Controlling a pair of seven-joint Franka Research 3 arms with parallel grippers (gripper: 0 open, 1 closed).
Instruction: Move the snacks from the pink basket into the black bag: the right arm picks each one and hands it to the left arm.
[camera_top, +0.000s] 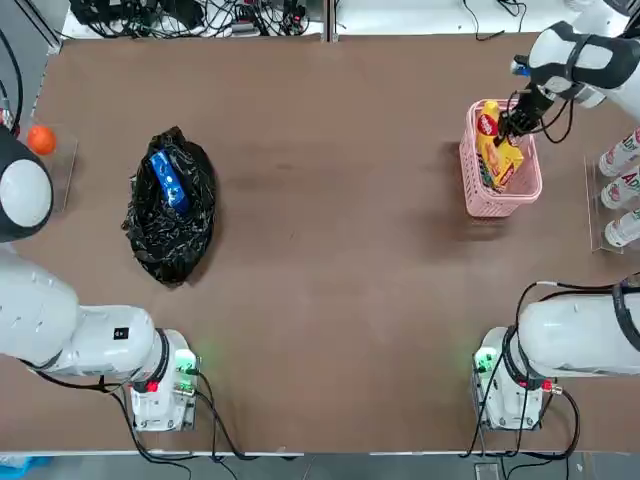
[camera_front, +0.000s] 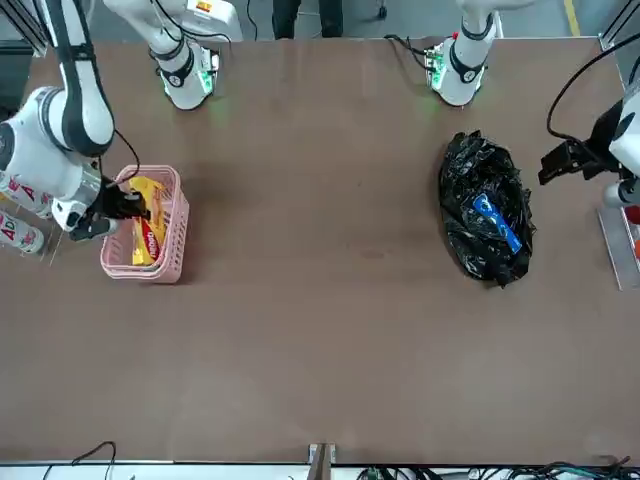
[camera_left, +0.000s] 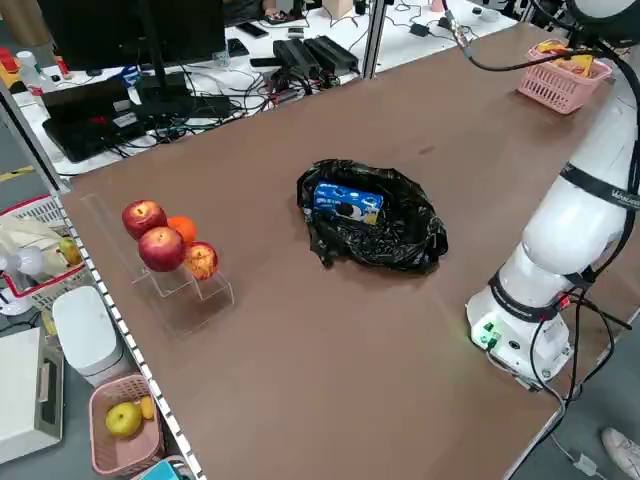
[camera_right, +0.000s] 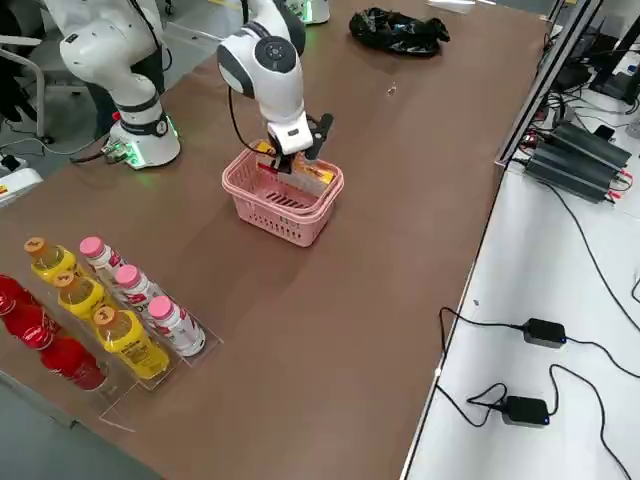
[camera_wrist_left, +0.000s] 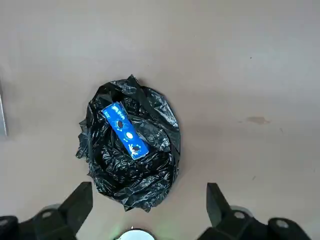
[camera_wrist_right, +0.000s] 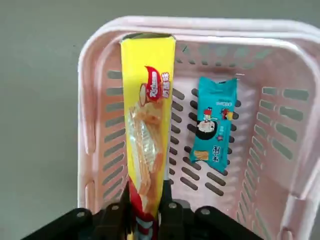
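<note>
Right end effector is down in the pink basket at the bench's far right, and you can see in its wrist view that the fingers are clamped on the lower end of the yellow flat box. That box is held up by the fingers, broad face up. Your small teal packet lies flat on the basket floor beside it, not touching the fingers. Over on the left, the black bag sits crumpled on the bench with the blue packet lying inside its open top. Your left end effector hangs above the bag with its fingers spread wide, holding nothing. White bottles stand in a rack just beyond the basket, and an orange ball rests near the bench's left edge.
</note>
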